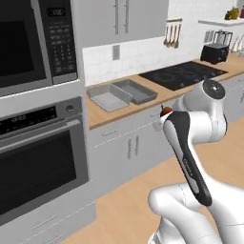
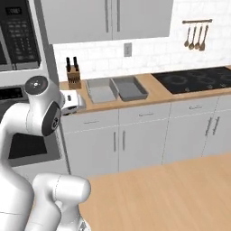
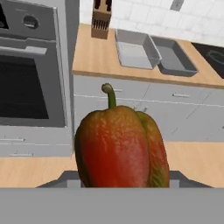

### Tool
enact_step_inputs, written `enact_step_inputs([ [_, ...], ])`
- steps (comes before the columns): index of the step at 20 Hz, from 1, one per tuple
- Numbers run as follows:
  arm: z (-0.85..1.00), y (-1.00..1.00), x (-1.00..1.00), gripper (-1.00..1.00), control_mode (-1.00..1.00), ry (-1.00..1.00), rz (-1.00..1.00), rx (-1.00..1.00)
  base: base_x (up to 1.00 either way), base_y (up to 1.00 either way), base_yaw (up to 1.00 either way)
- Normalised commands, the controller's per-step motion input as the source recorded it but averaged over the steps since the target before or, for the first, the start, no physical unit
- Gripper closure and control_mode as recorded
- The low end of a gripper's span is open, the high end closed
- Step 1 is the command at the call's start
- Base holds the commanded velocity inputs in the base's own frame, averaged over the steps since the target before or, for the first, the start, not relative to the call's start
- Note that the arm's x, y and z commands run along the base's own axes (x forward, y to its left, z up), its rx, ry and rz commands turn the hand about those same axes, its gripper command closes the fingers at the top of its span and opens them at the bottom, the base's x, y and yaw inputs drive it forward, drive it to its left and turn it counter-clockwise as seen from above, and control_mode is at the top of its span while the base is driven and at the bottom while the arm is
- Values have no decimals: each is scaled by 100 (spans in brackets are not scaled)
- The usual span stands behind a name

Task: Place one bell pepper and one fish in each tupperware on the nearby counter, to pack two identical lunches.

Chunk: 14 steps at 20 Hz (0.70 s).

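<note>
I am holding a pepper [image 3: 120, 146] in the end effector [image 3: 118, 179], which is closing snugly on its lower part, so the pepper is standing stem up right in front of the hand camera. In the left base view I am seeing the same pepper [image 1: 166, 111] as a small red spot at the tip of the arm, level with the desk edge and in front of the cabinets. The relation I am steering by is this: the two trays are lying ahead of and beyond the pepper, side by side on the desk [image 3: 98, 61], well apart from the end effector. The lighter tray [image 3: 133, 54] is sitting nearer the knife block [image 3: 101, 19], the darker tray [image 3: 175, 59] just beside it toward the hob. Both trays are looking bare, and I am judging the carry forward and over a rim as what remains.
</note>
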Motion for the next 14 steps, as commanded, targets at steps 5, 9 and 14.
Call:
enact_step_inputs([
  [5,0,0,0,100,100,0,0,0,100,-38,32],
  [9,0,0,0,100,100,0,0,0,100,-38,32],
  [14,0,0,0,100,100,0,0,0,97,-30,34],
])
